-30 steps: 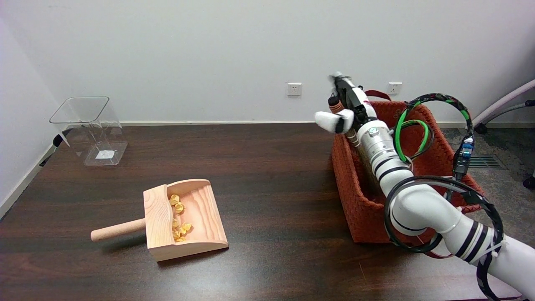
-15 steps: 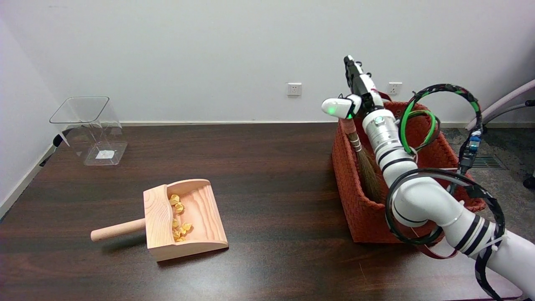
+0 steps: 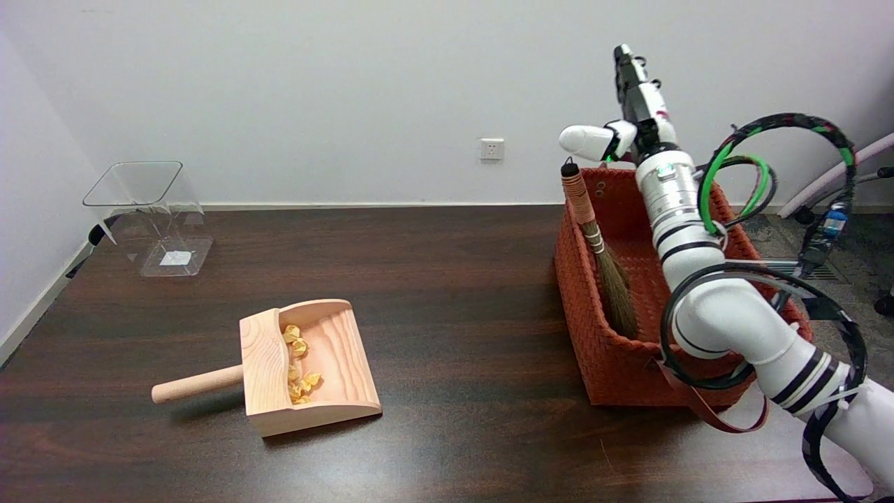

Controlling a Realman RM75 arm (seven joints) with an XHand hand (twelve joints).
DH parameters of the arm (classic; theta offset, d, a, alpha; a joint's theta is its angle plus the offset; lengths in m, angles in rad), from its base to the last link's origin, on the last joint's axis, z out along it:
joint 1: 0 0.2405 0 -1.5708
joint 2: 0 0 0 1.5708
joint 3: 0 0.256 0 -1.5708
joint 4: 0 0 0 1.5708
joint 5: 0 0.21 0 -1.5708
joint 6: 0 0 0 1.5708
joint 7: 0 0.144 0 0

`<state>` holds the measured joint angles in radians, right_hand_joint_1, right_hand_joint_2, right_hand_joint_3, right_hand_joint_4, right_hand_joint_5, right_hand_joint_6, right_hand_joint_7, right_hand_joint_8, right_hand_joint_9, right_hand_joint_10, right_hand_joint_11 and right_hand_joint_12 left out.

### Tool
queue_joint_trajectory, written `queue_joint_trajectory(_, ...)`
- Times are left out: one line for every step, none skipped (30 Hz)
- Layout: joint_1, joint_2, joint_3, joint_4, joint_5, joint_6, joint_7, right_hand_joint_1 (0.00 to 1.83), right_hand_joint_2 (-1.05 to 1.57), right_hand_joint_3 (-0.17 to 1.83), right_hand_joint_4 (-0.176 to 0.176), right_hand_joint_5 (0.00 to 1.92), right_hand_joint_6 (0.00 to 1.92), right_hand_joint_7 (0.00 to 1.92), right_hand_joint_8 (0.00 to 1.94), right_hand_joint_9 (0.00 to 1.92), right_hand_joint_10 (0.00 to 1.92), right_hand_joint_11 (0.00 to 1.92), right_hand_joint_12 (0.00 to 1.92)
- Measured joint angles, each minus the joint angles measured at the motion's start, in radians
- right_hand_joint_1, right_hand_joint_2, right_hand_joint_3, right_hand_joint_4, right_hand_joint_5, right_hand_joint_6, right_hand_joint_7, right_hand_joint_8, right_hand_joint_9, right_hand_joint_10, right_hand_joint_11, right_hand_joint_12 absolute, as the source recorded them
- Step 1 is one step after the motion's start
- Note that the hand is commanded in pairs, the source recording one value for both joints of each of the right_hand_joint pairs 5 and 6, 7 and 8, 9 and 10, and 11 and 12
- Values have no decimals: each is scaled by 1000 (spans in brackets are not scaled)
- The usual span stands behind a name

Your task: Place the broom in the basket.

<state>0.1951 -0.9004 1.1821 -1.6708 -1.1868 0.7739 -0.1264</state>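
One view, from the head camera, shows the scene. The broom (image 3: 602, 253) stands inside the woven orange basket (image 3: 587, 335), bristles down near the floor of the basket and wrapped handle leaning against the left wall, its tip rising just above the rim. The right hand (image 3: 624, 115) is raised above the basket's far side, clear of the broom, with fingers extended upward and thumb held out to the left; it holds nothing. On the dark table (image 3: 447, 279) lie a wooden dustpan (image 3: 307, 367) carrying yellow paper scraps (image 3: 298, 363), well apart from the basket, and a clear plastic bin (image 3: 150, 216) at the far left.

Judgement: placement appears complete. Remaining risks: the forearm and its looped cables (image 3: 761, 175) pass over the basket, so a careless withdrawal could snag the rim or strap and drag the basket, or brush the leaning handle and tip the broom over the wall.
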Motion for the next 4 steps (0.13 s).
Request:
queue_joint_trajectory(-3,1,9,-1,-4,0,0,920,-716,784,0,0,0,0,0,0,0,0,0)
queue_joint_trajectory(-6,2,19,-1,-6,0,0,920,-718,792,0,0,0,0,0,0,0,0,0)
queue_joint_trajectory(-10,3,29,-1,-10,1,0,921,-719,798,0,0,0,0,0,0,0,0,0)
queue_joint_trajectory(-14,4,40,-2,-14,1,0,921,-720,800,0,0,0,0,0,0,0,0,0)
